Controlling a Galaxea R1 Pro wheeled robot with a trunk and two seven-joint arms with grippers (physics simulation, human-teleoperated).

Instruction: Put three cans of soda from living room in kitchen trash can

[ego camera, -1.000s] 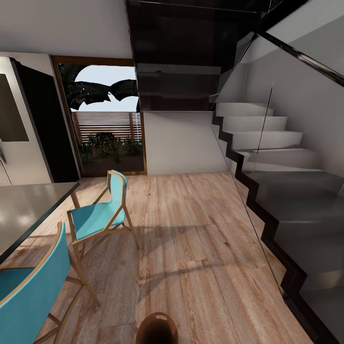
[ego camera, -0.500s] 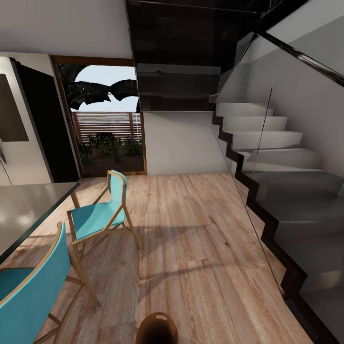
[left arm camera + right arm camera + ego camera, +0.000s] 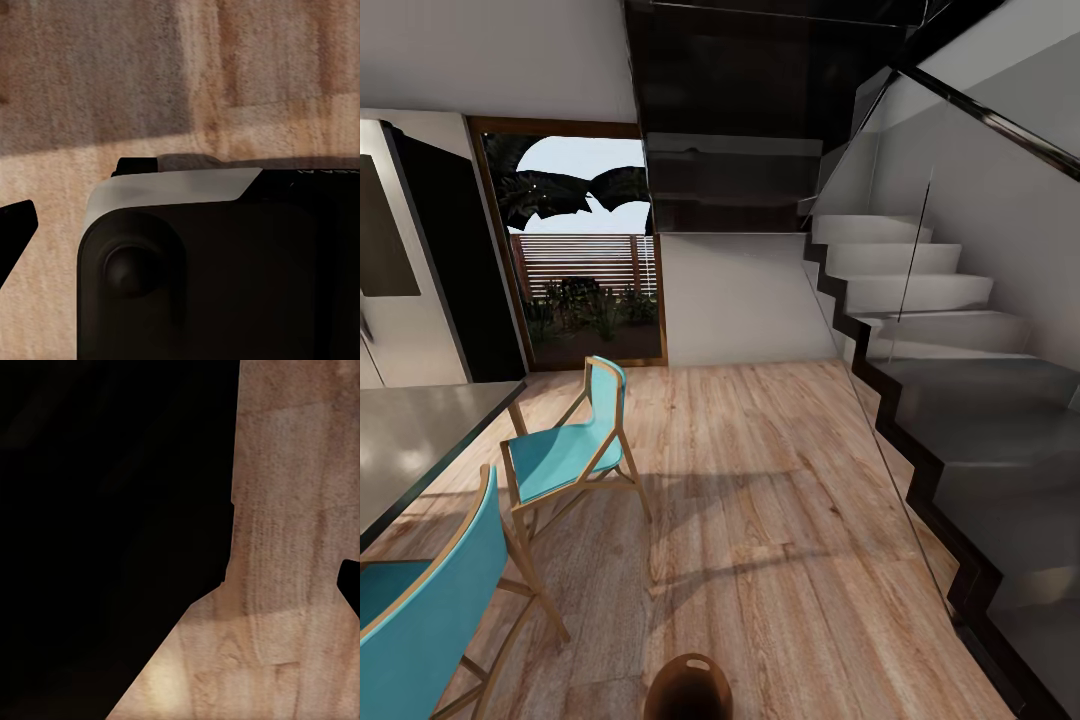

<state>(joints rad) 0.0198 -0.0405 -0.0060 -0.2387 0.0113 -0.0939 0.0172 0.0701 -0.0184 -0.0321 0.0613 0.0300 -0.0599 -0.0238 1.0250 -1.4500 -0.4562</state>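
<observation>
Open wood-floored room with chairs, a doorway and a stair.

Two turquoise chairs (image 3: 565,455) with wooden frames stand at the left beside a grey table (image 3: 410,435), one near and one farther. Light wood floor (image 3: 760,500) runs to a wood-framed glass door (image 3: 585,245) at the far left, with plants and a slatted fence beyond. A glass-sided staircase (image 3: 950,380) climbs along the right.
</observation>
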